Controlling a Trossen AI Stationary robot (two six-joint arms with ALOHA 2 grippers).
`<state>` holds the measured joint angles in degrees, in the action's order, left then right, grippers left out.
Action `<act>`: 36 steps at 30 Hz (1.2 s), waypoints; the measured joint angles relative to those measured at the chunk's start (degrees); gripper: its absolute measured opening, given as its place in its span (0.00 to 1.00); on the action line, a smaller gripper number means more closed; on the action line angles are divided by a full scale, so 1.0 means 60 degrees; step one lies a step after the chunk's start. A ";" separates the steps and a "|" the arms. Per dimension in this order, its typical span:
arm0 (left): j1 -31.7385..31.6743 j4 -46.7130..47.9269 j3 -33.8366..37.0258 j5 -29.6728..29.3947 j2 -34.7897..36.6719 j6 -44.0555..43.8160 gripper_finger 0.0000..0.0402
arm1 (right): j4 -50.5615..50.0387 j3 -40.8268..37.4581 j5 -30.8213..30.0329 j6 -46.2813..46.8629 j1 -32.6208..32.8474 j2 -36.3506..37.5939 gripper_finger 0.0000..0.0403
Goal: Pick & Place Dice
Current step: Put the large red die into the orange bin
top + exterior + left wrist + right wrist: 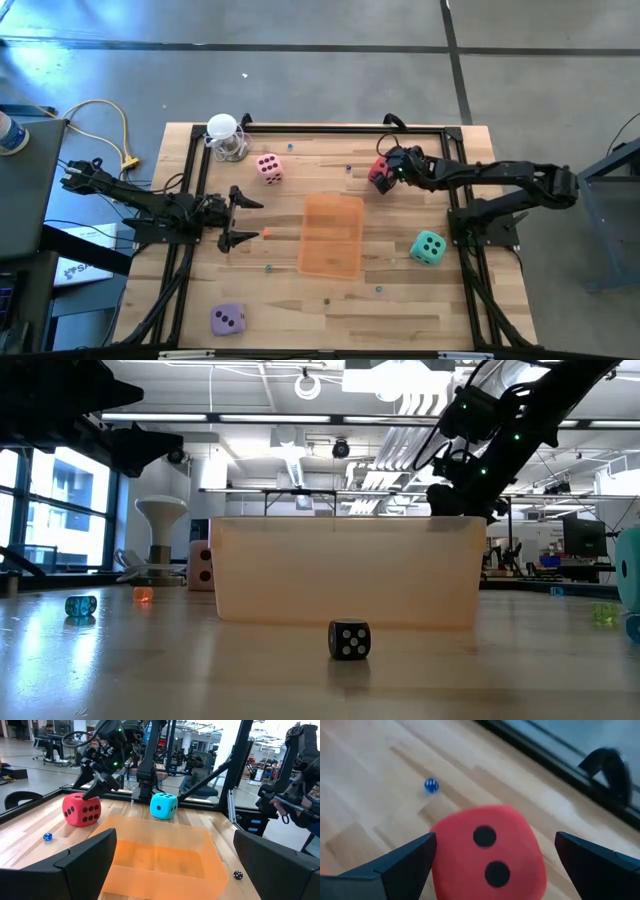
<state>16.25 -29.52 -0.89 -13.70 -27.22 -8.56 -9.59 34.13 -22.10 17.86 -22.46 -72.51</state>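
Note:
The red die (378, 180) rests on the table near the far right, two pips up in the right wrist view (487, 855). My right gripper (386, 166) slants down over it, open, one finger on either side. The pink die (268, 167) sits at the far left, the teal die (428, 247) to the right of the bin and the purple die (228, 319) near the front left. The high-walled orange bin (332, 235) lies in the middle. My left gripper (255, 220) waits open and level, left of the bin. My right gripper has its fingers on either side of the red die, coming down at a slant from the table's right. There is a gap at one finger (590, 860). I cannot tell whether the other finger (412, 857) touches the die's side. The die rests on the table.
A white mushroom-shaped stand (225, 135) is at the far left corner. Small dice lie scattered on the wood: a blue one (431, 785) near the red die and a black one (349, 639) near the front. A dark frame (330, 128) borders the table.

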 joint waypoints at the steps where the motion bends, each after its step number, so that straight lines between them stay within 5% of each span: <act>1: 0.0000 0.0000 0.0000 0.0001 0.0000 0.0000 0.97 | -0.0036 0.0001 0.0208 -0.0006 -0.0058 0.0000 0.99; 16: 0.0000 -0.0004 0.0000 0.0001 -0.0003 0.0000 0.97 | -0.0173 0.0008 0.1526 -0.0130 -0.0156 0.0007 0.99; 24: 0.0000 0.0009 -0.0003 0.0001 0.0000 0.0000 0.97 | -0.0443 0.0012 0.1503 -0.0126 -0.0156 0.0007 0.99; 30: 0.0000 0.0088 0.0000 0.0001 -0.0007 0.0000 0.97 | -0.0270 0.0012 0.0537 0.0003 -0.0160 0.0007 0.99; 36: 0.0000 0.0091 -0.0001 0.0000 -0.0007 0.0000 0.97 | -0.0240 0.0012 0.0849 -0.0287 -0.0152 0.0003 0.99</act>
<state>16.25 -28.97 -0.89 -13.70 -27.27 -8.56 -11.03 34.20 -17.01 16.14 -23.37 -72.49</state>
